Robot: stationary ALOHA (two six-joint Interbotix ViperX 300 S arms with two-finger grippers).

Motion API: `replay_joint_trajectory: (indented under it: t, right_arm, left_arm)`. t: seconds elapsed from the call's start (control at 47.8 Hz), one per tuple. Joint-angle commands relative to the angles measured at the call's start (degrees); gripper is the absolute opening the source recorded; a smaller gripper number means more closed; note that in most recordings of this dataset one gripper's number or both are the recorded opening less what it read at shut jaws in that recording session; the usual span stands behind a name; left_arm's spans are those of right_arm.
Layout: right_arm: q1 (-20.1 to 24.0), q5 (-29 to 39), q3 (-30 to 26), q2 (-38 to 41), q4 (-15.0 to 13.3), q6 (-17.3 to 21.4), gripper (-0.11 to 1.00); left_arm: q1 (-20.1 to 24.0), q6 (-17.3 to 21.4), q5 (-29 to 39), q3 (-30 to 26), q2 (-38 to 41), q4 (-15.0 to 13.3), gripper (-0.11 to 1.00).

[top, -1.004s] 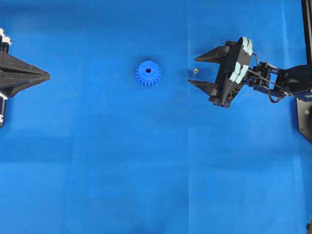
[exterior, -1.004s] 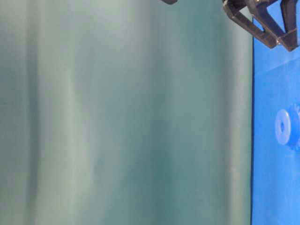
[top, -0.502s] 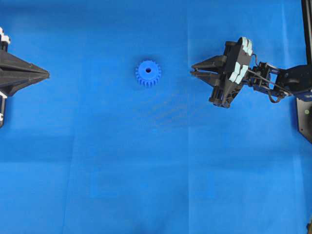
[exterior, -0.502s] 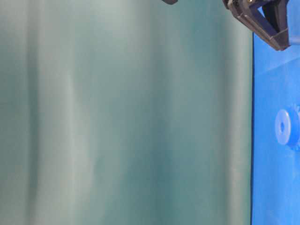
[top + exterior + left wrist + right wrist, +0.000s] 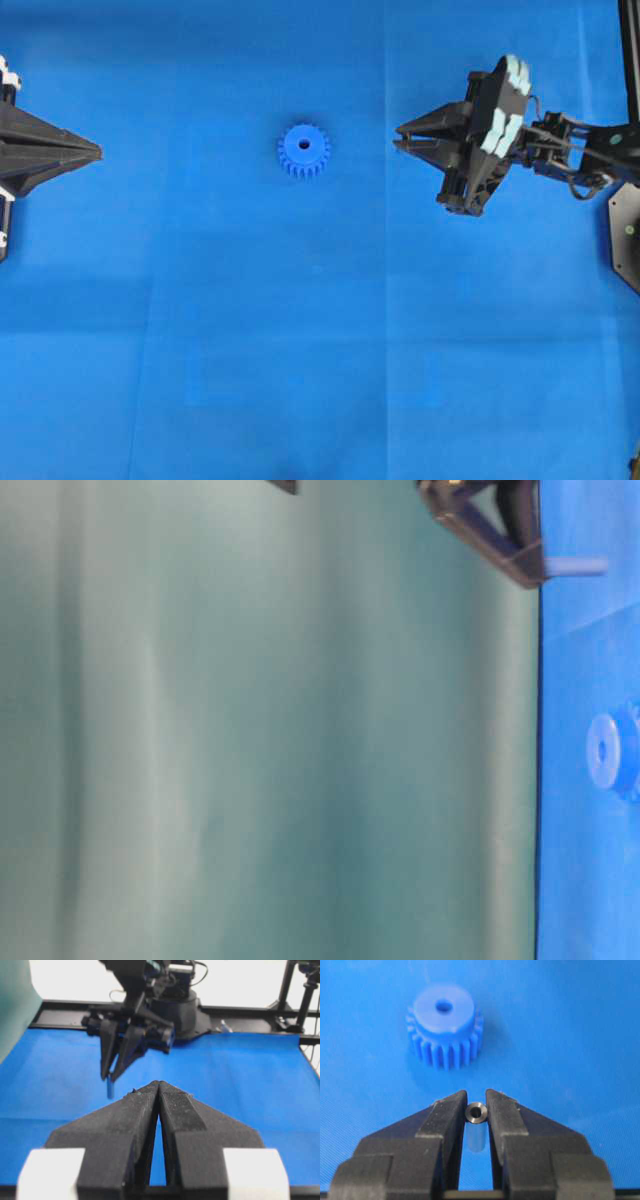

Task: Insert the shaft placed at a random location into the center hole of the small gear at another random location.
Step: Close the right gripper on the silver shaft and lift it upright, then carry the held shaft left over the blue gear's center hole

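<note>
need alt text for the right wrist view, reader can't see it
Two black jaws of the right gripper pinch a small upright metal shaft above a blue surface. Beyond them lies the small blue gear, its center hole facing up.

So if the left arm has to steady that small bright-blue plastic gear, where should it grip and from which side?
Probably across the toothed rim of the small bright-blue plastic gear, coming straight down from above with the left gripper opened first. The gear lies flat with its raised hub and center hole facing up, so a rim grip leaves the hole free for the silvery metal shaft held in the right gripper.
</note>
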Motion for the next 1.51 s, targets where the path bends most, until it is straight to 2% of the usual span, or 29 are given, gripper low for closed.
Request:
replay_joint_trajectory:
  t: [0.0,0.314,0.669,0.962,1.485]
  right_arm:
    - [-0.18,1.23,-1.05,-2.11,0.00,-0.09,0.03]
    - [-0.18,1.58,-3.52,-0.26,0.35,0.09,0.03]
    - [0.18,4.39,-16.17,8.88,0.35,0.09,0.03]
    - [1.93,7.73,-24.43,13.89,0.26,0.09,0.03]
    - [2.02,7.56,-24.79,15.21,0.00,-1.14,0.03]
  left_arm:
    - [0.18,-0.09,-0.09,-0.70,0.26,0.00,0.01]
    - [0.18,-0.09,0.44,-0.70,0.35,0.00,0.01]
    - [0.18,-0.09,0.44,-0.70,0.35,0.00,0.01]
    - [0.18,-0.09,0.35,-0.79,0.35,0.00,0.01]
    - [0.18,-0.09,0.44,-0.70,0.35,0.00,0.01]
